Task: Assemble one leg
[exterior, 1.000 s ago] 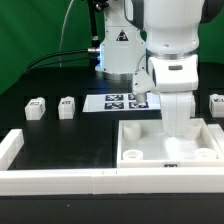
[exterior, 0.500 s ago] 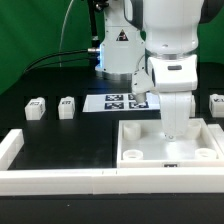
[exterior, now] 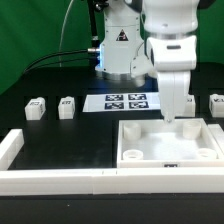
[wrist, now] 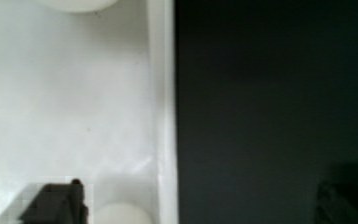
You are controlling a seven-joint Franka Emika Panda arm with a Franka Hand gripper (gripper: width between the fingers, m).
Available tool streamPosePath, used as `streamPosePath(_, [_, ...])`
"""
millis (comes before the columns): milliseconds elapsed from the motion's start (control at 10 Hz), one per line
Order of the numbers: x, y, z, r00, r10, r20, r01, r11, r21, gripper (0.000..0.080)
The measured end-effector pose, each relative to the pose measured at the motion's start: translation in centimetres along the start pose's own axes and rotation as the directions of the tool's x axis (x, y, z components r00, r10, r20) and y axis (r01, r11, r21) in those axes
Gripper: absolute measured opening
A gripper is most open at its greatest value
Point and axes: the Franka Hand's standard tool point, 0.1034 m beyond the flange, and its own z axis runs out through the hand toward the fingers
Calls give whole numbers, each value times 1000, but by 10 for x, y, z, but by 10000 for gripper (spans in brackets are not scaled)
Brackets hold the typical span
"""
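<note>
A white robot arm (exterior: 165, 40) reaches down over a black table (exterior: 60, 135). Its gripper (exterior: 178, 113) hangs over the far rim of a white square tray (exterior: 170, 156), right of the rim's middle in the exterior view. In the wrist view the gripper (wrist: 202, 200) is released. Its two dark fingers (wrist: 51, 201) stand wide apart, with only part of the tray and bare table between them.

Four legs lie loose on the table, none of them held. The far-left leg (exterior: 35, 108) and the second leg (exterior: 66, 106) sit near each other at the exterior view's left, well apart from the tray. The right leg (exterior: 216, 103) sits at the exterior view's right edge, beyond the tray, and another is partly hidden behind the gripper. Each seems to lie on its side, long axis roughly front to back in the exterior view, with its black-and-white tag facing the camera. Which end is which is too small to tell.

The marker board (exterior: 125, 101) lies flat behind the tray and shows square black-and-white tags. A triangle label (exterior: 120, 37) sits on the arm's base. Any writing there is too small to read.
</note>
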Motion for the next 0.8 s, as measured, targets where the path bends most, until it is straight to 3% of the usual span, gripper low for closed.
streamPosePath(200, [-3, -4, -23, 999, 41, 9, -41, 999, -30, 648])
streamPosePath(300, [-5, -5, -27, 998, 68, 5, -67, 997, -43, 648])
streamPosePath(500, [-5, -5, -24, 993, 121, 2, -121, 992, -37, 648])
streamPosePath(800, [-6, -6, -23, 889, 458, -21, -458, 888, -28, 648])
